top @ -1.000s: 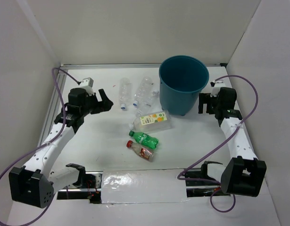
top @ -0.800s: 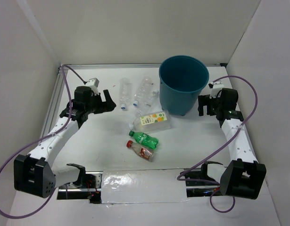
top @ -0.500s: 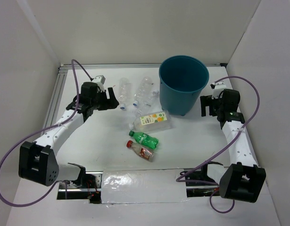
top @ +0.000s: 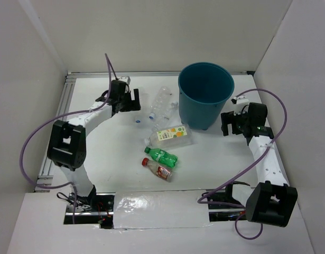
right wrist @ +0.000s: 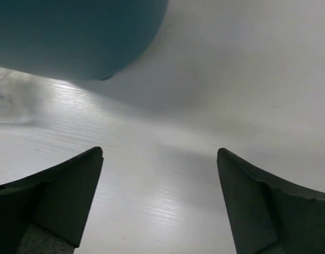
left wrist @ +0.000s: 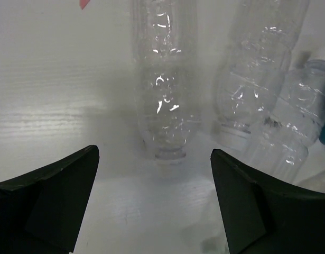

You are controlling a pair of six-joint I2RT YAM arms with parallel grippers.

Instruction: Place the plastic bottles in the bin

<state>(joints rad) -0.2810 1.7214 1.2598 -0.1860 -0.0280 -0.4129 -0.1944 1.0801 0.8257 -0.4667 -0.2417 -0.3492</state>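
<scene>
My left gripper [top: 135, 101] [left wrist: 154, 154] stands open at the back of the table, with nothing between its fingers. A clear bottle [left wrist: 165, 79] [top: 140, 112] lies just beyond its fingertips, one end toward me. A second clear bottle [left wrist: 257, 69] [top: 162, 100] lies to the right of it. Toward the front lie the bottle with a white-orange label [top: 172, 135], the green bottle [top: 161, 156] and the red-capped bottle [top: 158, 170]. The teal bin [top: 205, 92] [right wrist: 72, 32] stands upright at the back right. My right gripper [top: 226, 123] [right wrist: 159, 152] is open and empty over bare table beside the bin's base.
White walls close in the table on the left, back and right. Purple cables loop off both arms [top: 33, 143]. A crumpled clear plastic sheet [top: 151, 209] lies along the front edge between the arm bases.
My left arm has swung back and to the right, bringing its gripper up to the clear bottles. My right gripper has shifted slightly toward the bin's base. The bottles have not moved.
</scene>
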